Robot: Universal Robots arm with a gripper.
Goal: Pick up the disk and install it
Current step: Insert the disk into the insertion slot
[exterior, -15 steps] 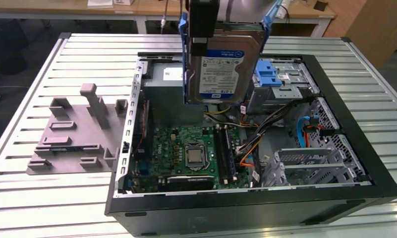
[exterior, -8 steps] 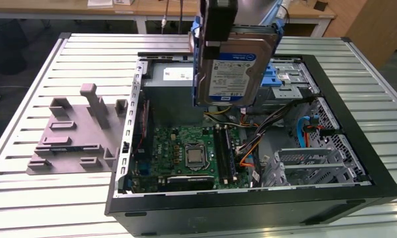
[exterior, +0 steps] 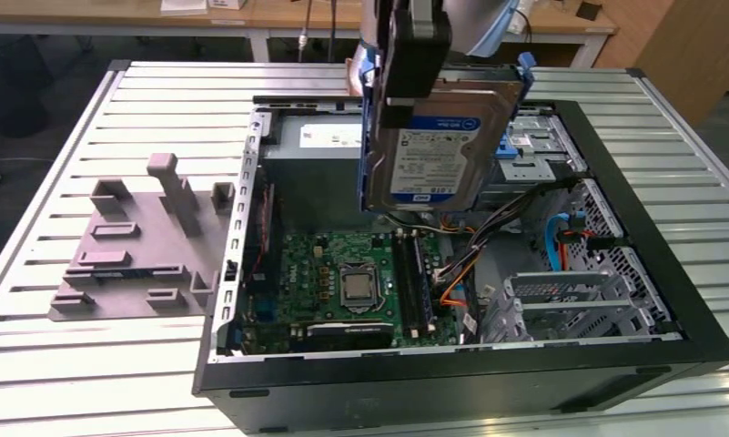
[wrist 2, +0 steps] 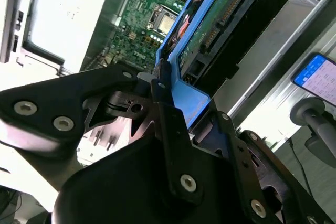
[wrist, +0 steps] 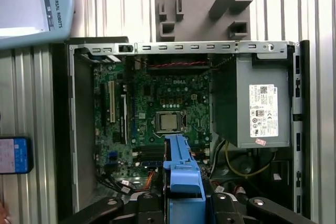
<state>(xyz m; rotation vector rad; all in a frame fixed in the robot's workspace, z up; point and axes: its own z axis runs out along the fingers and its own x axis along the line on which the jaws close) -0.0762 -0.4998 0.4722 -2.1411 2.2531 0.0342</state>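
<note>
The disk (exterior: 443, 137), a silver hard drive with a blue-and-white label in a blue bracket, hangs upright in the air over the open computer case (exterior: 461, 387). My gripper (exterior: 410, 68) is shut on its upper end from above. In the second wrist view the black fingers (wrist 2: 164, 111) clamp the blue bracket (wrist 2: 193, 100), and the disk's green circuit-board side (wrist 2: 226, 19) shows past them. In the first wrist view the disk (wrist: 184, 169) is edge-on between the gripper's black links, above the motherboard (wrist: 157, 114).
Inside the case are the grey power supply (wrist: 252, 103), the motherboard (exterior: 339, 282), loose cables (exterior: 461, 273) and metal drive cages (exterior: 546, 137). A grey plastic fixture (exterior: 134, 246) sits on the slatted table at the exterior view's left. A phone (wrist: 14, 155) lies beside the case.
</note>
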